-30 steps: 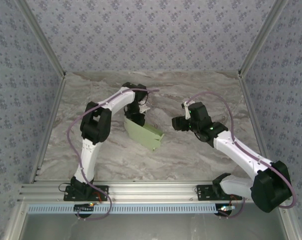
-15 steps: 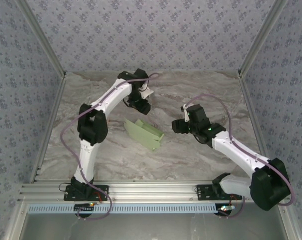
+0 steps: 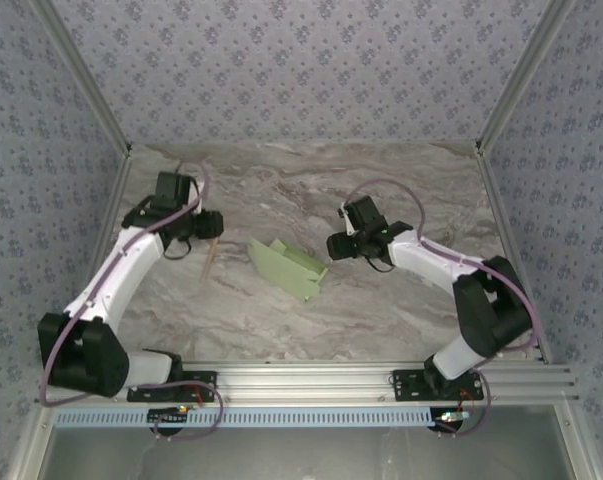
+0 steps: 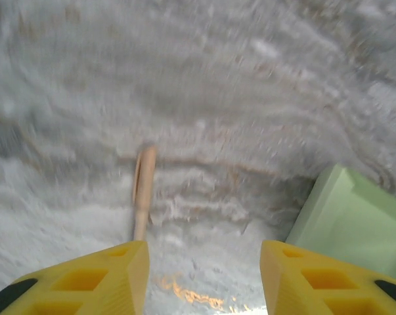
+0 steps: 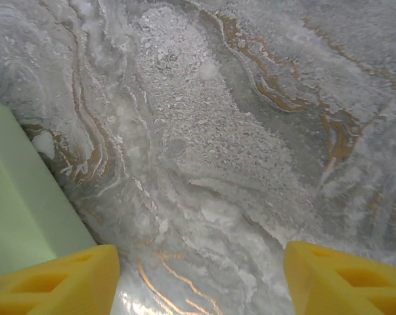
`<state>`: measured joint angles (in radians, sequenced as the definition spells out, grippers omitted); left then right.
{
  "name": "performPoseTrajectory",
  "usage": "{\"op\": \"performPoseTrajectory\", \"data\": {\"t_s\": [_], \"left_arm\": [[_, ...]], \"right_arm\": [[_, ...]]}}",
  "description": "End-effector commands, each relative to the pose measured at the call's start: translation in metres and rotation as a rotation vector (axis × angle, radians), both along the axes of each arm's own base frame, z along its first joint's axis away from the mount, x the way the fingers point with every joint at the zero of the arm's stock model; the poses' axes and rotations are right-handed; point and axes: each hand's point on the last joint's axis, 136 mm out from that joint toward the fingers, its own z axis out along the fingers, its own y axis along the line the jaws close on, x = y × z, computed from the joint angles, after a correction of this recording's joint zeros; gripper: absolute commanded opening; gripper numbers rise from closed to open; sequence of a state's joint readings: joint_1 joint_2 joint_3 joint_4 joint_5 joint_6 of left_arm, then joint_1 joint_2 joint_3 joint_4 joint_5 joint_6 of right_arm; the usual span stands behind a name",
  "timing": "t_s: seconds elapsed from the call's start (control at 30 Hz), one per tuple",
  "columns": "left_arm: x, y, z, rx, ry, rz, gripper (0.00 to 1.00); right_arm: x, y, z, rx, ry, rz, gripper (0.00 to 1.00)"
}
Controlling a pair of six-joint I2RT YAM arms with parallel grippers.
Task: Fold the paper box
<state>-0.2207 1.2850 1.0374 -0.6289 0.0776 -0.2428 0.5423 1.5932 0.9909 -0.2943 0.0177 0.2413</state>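
The paper box (image 3: 289, 268) is a pale green, partly folded card lying in the middle of the table. In the left wrist view its edge (image 4: 355, 220) shows at the right. In the right wrist view its side (image 5: 17, 197) shows at the left. My left gripper (image 3: 209, 226) hovers left of the box, open, with bare table between its yellow fingers (image 4: 204, 266). My right gripper (image 3: 336, 245) is just right of the box, open and holding nothing (image 5: 201, 269), its left finger close beside the card.
A thin tan stick (image 3: 211, 260) lies on the table left of the box, just ahead of the left fingers (image 4: 143, 193). Patterned walls and metal rails (image 3: 101, 250) bound the marble table (image 3: 381, 310).
The left arm swung from behind the box out to the left side, and the stick has come into view. The right gripper moved left, closer to the box. The box stayed put.
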Motion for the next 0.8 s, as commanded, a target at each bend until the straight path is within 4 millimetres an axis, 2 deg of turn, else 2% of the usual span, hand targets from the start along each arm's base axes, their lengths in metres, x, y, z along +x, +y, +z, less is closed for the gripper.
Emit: {"op": "performPoseTrajectory", "data": {"t_s": [0.0, 0.17, 0.33, 0.57, 0.67, 0.77], "left_arm": [[-0.013, -0.002, -0.025, -0.098, 0.012, 0.101, 0.46], [-0.045, -0.014, -0.061, -0.199, 0.089, 0.1, 0.44], [-0.06, -0.014, -0.082, -0.195, 0.137, 0.101, 0.44], [-0.056, -0.006, -0.09, -0.161, 0.119, 0.137, 0.44], [-0.054, -0.003, -0.092, -0.143, 0.115, 0.146, 0.44], [-0.053, -0.005, -0.094, -0.146, 0.118, 0.144, 0.44]], "right_arm": [[0.001, 0.006, -0.012, -0.053, 0.055, 0.031, 0.67], [-0.011, 0.018, -0.034, -0.137, 0.117, 0.097, 0.65], [-0.036, 0.023, -0.044, -0.137, 0.163, 0.138, 0.64], [-0.073, 0.056, -0.044, -0.003, 0.202, 0.213, 0.64], [-0.081, 0.068, -0.039, 0.039, 0.195, 0.231, 0.64], [-0.084, 0.069, -0.032, 0.067, 0.18, 0.228, 0.64]]}}
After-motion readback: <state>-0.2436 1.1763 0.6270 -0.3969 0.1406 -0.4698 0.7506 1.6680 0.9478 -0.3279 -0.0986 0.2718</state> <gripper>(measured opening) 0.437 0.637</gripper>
